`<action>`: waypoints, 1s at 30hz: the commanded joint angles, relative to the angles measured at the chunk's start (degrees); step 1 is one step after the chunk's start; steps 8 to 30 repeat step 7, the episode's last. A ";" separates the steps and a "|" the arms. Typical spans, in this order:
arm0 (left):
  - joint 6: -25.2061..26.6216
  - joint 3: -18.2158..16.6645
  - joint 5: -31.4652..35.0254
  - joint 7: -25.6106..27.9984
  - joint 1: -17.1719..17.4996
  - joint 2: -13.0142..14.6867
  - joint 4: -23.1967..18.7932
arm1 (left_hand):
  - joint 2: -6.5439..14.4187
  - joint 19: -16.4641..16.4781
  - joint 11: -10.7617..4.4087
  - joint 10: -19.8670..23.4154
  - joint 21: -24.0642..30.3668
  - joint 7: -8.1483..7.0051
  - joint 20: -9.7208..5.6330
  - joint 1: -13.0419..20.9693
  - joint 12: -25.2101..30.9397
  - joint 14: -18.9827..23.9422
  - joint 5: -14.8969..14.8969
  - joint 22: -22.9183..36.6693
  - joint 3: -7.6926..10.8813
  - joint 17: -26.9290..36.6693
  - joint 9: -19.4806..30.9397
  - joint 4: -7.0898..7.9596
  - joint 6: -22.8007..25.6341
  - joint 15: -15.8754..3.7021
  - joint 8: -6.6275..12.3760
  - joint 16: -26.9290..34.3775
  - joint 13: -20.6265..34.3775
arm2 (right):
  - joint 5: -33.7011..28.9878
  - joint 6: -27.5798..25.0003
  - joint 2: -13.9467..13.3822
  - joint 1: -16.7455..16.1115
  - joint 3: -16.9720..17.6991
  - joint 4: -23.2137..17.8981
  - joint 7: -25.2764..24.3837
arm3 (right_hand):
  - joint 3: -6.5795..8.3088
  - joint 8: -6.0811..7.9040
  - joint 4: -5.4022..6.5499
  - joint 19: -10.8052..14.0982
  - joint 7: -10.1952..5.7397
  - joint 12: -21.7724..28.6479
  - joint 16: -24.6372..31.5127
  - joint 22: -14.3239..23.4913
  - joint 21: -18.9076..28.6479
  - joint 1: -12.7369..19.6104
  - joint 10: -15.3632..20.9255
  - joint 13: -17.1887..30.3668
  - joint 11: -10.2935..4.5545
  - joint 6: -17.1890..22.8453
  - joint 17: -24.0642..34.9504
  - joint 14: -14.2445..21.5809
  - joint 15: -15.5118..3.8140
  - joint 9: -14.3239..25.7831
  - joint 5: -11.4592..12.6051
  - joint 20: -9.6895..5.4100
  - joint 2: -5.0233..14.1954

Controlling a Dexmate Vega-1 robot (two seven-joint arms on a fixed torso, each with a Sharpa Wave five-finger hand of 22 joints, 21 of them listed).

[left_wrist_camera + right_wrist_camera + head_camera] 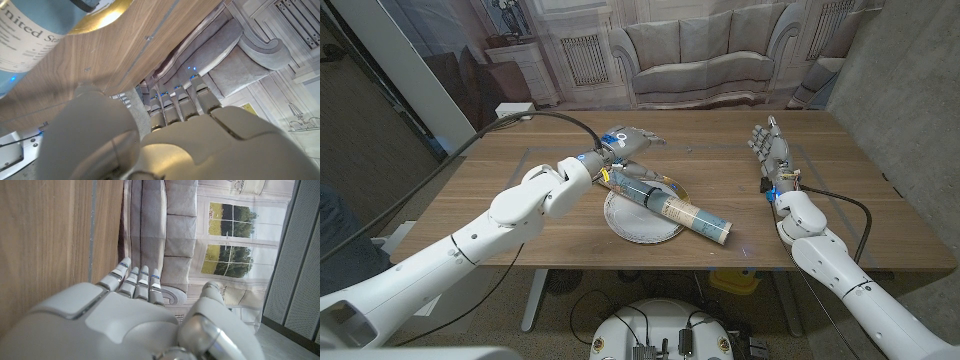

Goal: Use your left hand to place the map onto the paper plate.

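Wooden table (520,190) in front of a backdrop printed with a sofa. Left hand (625,143) hovers just past the far end of the map (665,201), fingers (181,102) straight and apart, holding nothing. Map: rolled tube, blue-grey print with black lettering and a black band, lying diagonally across the white paper plate (632,224), its near end overhanging the rim onto the table. Right hand (770,150) well apart at the right side, fingers extended, empty.

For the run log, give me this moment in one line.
map: lying across paper plate | left hand: open, beyond it | right hand: open, idle
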 commanded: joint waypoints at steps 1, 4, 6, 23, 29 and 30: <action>0.39 -2.94 0.34 3.38 1.55 0.83 -2.30 | -0.01 0.45 0.26 0.76 0.10 -0.32 -0.39 -0.38 0.49 0.87 0.38 0.21 -0.42 0.08 0.08 0.02 0.87 -2.78 0.53 0.33 0.05 | -0.45 0.71 0.06 -1.28 0.09 -0.83 -0.44 | -0.08 0.14 -0.27 0.37 0.01 0.08 -0.08 0.11 -0.31 0.21 0.55 0.25 0.08 0.31 0.12 0.67 0.13 0.24 -0.06 -1.42 0.31; 0.26 -3.39 -0.14 3.53 1.76 0.85 -2.53 | 0.00 0.44 -0.03 0.96 0.09 -0.25 -0.60 -0.36 0.55 1.03 0.49 0.20 -0.47 0.04 0.07 -0.01 1.02 -2.78 0.57 0.36 0.02 | -0.42 0.76 0.14 -1.74 0.20 -1.16 -0.78 | -0.08 0.15 -0.27 0.40 -0.02 0.08 -0.08 0.11 -0.32 0.21 0.56 0.25 0.08 0.33 0.12 0.67 0.13 0.24 -0.06 -1.41 0.31; 0.16 -3.47 -0.10 3.52 1.81 0.90 -2.61 | 0.01 0.42 0.01 1.00 0.08 -0.32 -0.64 -0.34 0.56 1.19 0.55 0.19 -0.49 0.03 0.06 -0.03 1.08 -2.87 0.58 0.40 0.00 | -0.27 0.72 0.20 -1.89 0.28 -1.20 -0.87 | -0.09 0.15 -0.27 0.40 -0.02 0.09 -0.07 0.11 -0.33 0.21 0.57 0.25 0.11 0.33 0.12 0.70 0.16 0.24 -0.06 -1.42 0.32; 0.15 -3.50 -0.01 3.51 1.90 0.96 -2.65 | 0.01 0.43 0.01 1.04 0.08 -0.30 -0.65 -0.34 0.57 1.19 0.57 0.19 -0.50 0.02 0.06 -0.04 1.15 -2.93 0.60 0.39 0.00 | -0.33 0.99 0.34 -1.90 0.29 -1.07 -0.88 | -0.09 0.14 -0.27 0.40 -0.02 0.09 -0.07 0.11 -0.34 0.21 0.58 0.25 0.07 0.33 0.12 0.71 0.16 0.24 -0.06 -1.42 0.32; 0.15 -3.50 -0.01 3.51 1.90 0.96 -2.65 | 0.01 0.43 0.01 1.04 0.08 -0.30 -0.65 -0.34 0.57 1.19 0.57 0.19 -0.50 0.02 0.06 -0.04 1.15 -2.93 0.60 0.39 0.00 | -0.33 0.99 0.34 -1.90 0.29 -1.07 -0.88 | -0.09 0.14 -0.27 0.40 -0.02 0.09 -0.07 0.11 -0.34 0.21 0.58 0.25 0.07 0.33 0.12 0.71 0.16 0.24 -0.06 -1.42 0.32; 0.15 -3.50 -0.01 3.51 1.90 0.96 -2.65 | 0.01 0.43 0.01 1.04 0.08 -0.30 -0.65 -0.34 0.57 1.19 0.57 0.19 -0.50 0.02 0.06 -0.04 1.15 -2.93 0.60 0.39 0.00 | -0.33 0.99 0.34 -1.90 0.29 -1.07 -0.88 | -0.09 0.14 -0.27 0.40 -0.02 0.09 -0.07 0.11 -0.34 0.21 0.58 0.25 0.07 0.33 0.12 0.71 0.16 0.24 -0.06 -1.42 0.32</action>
